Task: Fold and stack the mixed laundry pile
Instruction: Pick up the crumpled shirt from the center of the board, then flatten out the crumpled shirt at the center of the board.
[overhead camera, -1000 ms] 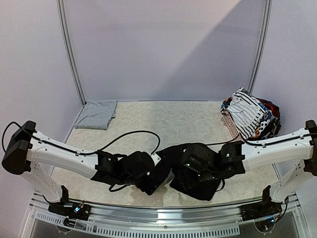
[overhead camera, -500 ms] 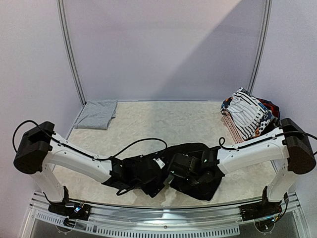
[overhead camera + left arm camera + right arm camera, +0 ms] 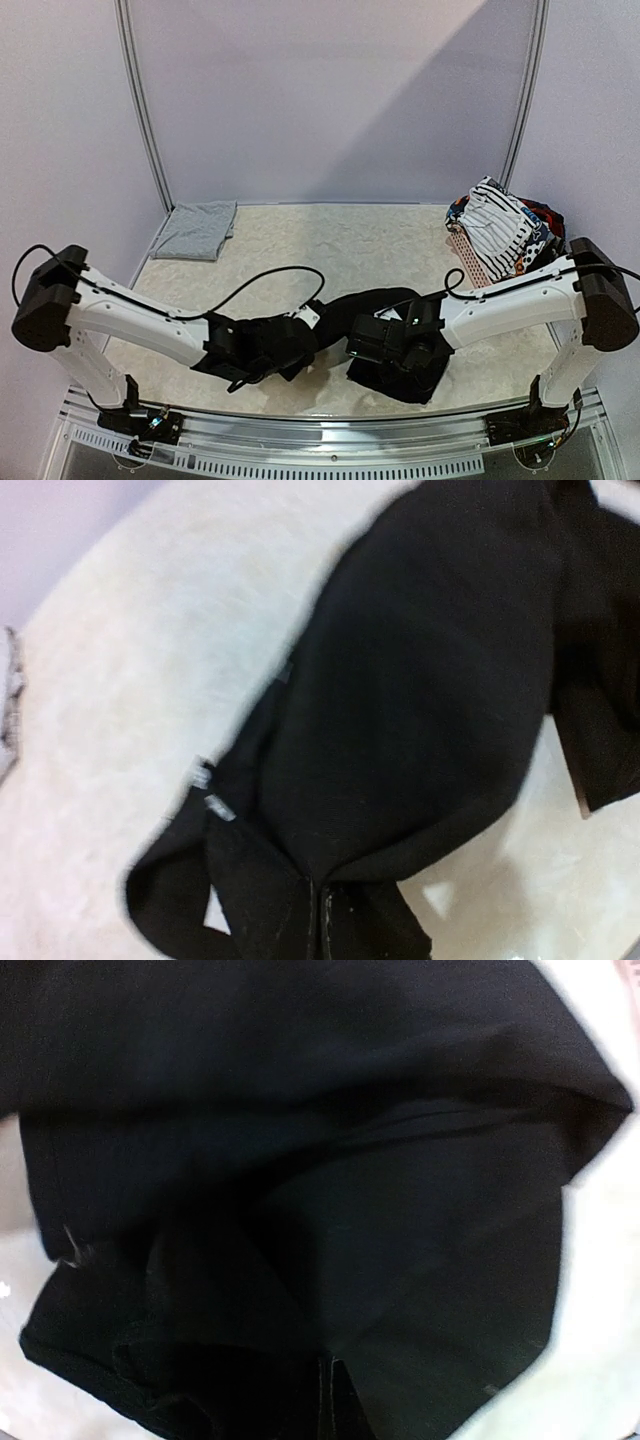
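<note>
The large black trousers (image 3: 392, 300), soft woven cloth, lie crumpled at 6 o'clock on the pale marbled table (image 3: 330, 235), close to the near edge and between the two arms. The left gripper (image 3: 318, 925) is pinched closed on a bunched fold of that cloth, and the right gripper (image 3: 326, 1395) is likewise clamped tight on it, so the two holds sit near each other. The rest of the mixed laundry pile (image 3: 520, 255), with a white black-striped piece (image 3: 495, 230) on top, heaps over a pink perforated plastic basket (image 3: 463, 255) at 2 o'clock. A folded light grey garment (image 3: 196, 230) lies at 10 o'clock. The trousers look limp and fairly light but bulky, likely to sag and drag when lifted. They are probably better taken at the waistband corners or hems, well apart, than by bunched folds close together, which would hide the outline and may slip.
</note>
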Controlling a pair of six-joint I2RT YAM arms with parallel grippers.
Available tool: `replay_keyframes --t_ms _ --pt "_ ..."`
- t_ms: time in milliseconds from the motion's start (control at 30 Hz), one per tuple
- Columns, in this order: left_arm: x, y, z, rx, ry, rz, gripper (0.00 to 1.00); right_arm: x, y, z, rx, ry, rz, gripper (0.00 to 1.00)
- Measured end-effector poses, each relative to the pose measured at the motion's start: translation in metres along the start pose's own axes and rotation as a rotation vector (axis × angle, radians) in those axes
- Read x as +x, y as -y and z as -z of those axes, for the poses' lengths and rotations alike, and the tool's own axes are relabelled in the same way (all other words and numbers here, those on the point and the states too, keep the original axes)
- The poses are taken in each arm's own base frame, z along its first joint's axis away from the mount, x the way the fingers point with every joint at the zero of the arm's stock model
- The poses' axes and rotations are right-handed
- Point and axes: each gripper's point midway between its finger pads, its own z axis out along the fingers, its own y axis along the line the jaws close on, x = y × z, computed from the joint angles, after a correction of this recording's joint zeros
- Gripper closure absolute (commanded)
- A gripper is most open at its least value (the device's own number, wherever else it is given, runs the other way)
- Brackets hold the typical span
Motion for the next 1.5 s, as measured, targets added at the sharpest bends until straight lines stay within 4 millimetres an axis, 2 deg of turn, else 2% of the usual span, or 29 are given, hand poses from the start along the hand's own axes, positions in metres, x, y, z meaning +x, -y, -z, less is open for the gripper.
replay_keyframes --t_ms 100,200,267,333,400,500,600,633,700,733,800,900,1000,1100,1200,1367,1433,1500 --pt "-0.025 -0.027 0.034 -0.032 0.069 0.065 1.00 -0.008 0.021 0.017 0.036 0.034 -0.006 1.00" --pt "-0.039 -0.058 0.063 -0.054 0.107 0.135 1.00 -0.022 0.046 0.042 0.043 0.087 -0.057 1.00" --pt "-0.041 -0.082 0.075 -0.064 0.113 0.191 1.00 -0.032 0.066 0.059 0.033 0.129 -0.115 1.00" --pt "-0.037 -0.108 0.079 -0.088 0.107 0.249 1.00 -0.039 0.092 0.071 0.022 0.163 -0.190 1.00" --pt "-0.022 -0.136 0.077 -0.124 0.068 0.311 1.00 -0.040 0.119 0.076 0.028 0.183 -0.261 1.00" --pt "0.002 -0.167 0.066 -0.181 -0.005 0.384 0.97 -0.038 0.139 0.072 0.048 0.187 -0.301 0.97" --pt "0.021 -0.175 0.056 -0.192 -0.064 0.421 0.91 -0.039 0.146 0.061 0.061 0.173 -0.324 0.94" --pt "0.025 -0.174 0.053 -0.192 -0.082 0.425 0.81 -0.040 0.147 0.057 0.068 0.168 -0.325 0.92" --pt "0.031 -0.171 0.045 -0.197 -0.115 0.423 0.52 -0.044 0.152 0.048 0.087 0.159 -0.339 0.89" --pt "0.036 -0.170 0.040 -0.206 -0.138 0.424 0.41 -0.046 0.156 0.043 0.103 0.151 -0.351 0.86" --pt "0.045 -0.168 0.033 -0.220 -0.178 0.409 0.28 -0.050 0.168 0.030 0.148 0.129 -0.376 0.79" --pt "0.051 -0.166 0.032 -0.235 -0.199 0.401 0.23 -0.052 0.186 0.015 0.216 0.091 -0.402 0.65" --pt "0.040 -0.161 0.039 -0.241 -0.170 0.375 0.24 -0.063 0.193 0.011 0.243 0.078 -0.410 0.65" --pt "0.019 -0.145 0.047 -0.208 -0.117 0.326 0.28 -0.082 0.187 0.019 0.201 0.104 -0.418 0.65" --pt "0.003 -0.133 0.051 -0.171 -0.076 0.289 0.32 -0.094 0.163 0.030 0.070 0.135 -0.394 0.63" --pt "0.000 -0.124 0.038 -0.172 -0.097 0.233 0.32 -0.105 0.076 0.076 -0.294 0.223 -0.253 0.59" --pt "0.001 -0.120 0.032 -0.174 -0.108 0.217 0.33 -0.103 0.043 0.087 -0.399 0.233 -0.202 0.55" --pt "0.004 -0.119 0.026 -0.179 -0.119 0.207 0.37 -0.098 0.010 0.086 -0.470 0.212 -0.162 0.50"
